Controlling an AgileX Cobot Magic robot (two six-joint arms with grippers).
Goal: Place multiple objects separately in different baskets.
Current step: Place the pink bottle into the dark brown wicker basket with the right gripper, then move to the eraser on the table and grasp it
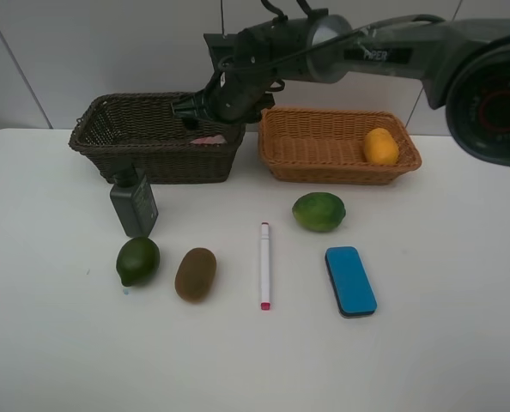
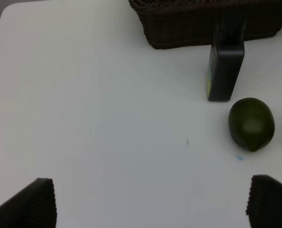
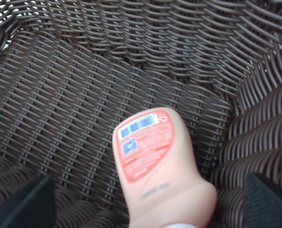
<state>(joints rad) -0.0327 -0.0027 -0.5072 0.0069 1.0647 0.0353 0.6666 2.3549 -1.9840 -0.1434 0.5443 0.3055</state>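
Inside dark basket [image 3: 84, 95], pink bottle [image 3: 153, 156] under right claw [image 3: 147, 198]

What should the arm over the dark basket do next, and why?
Probably lift straight up, clear of the dark basket. The right gripper's jaws stand wide apart, and the pink bottle lies on the basket floor, touching neither finger, so the drop looks done.

A smooth white rectangular tabletop [image 1: 57, 343] spreads beneath and in front of the right gripper [image 1: 189, 109]; behind that gripper rises a pale wall of large tiles with thin dark joints [image 1: 109, 43]; the light is soft and even; shadows on the tabletop are faint.
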